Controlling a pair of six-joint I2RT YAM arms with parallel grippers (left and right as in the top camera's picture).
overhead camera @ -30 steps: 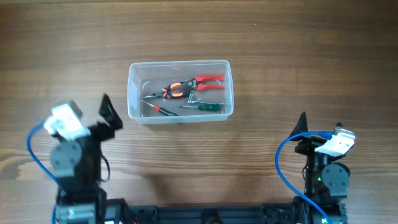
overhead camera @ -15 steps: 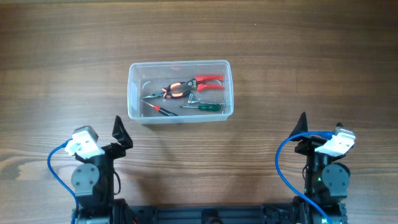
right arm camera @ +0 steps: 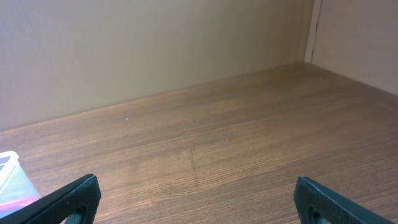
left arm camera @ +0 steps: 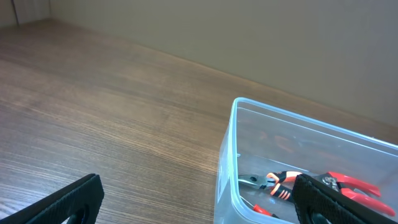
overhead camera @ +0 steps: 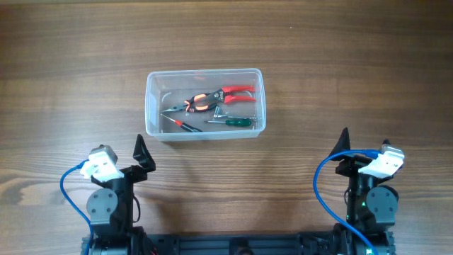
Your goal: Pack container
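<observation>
We see the clear, colourless rectangular plastic container [overhead camera: 204, 71] forward of both arms and between them, standing on the brown wooden table [overhead camera: 318, 42]. From the left gripper [left arm camera: 196, 190] it lies ahead and a little to the right, and its near corner fills the lower right of that wrist view. From the right gripper [right arm camera: 196, 183] it lies ahead and well to the left, with only a sliver at the left edge of that view. The tub's long axis runs crosswise to both reaches. We judge the left arm the nearer. Both grippers have their fingers spread wide and hold nothing. Red-handled pliers [overhead camera: 216, 98] and a green-handled screwdriver [overhead camera: 237, 122] lie inside the tub, and we see no loose tool on the table, so the packing looks finished.
</observation>
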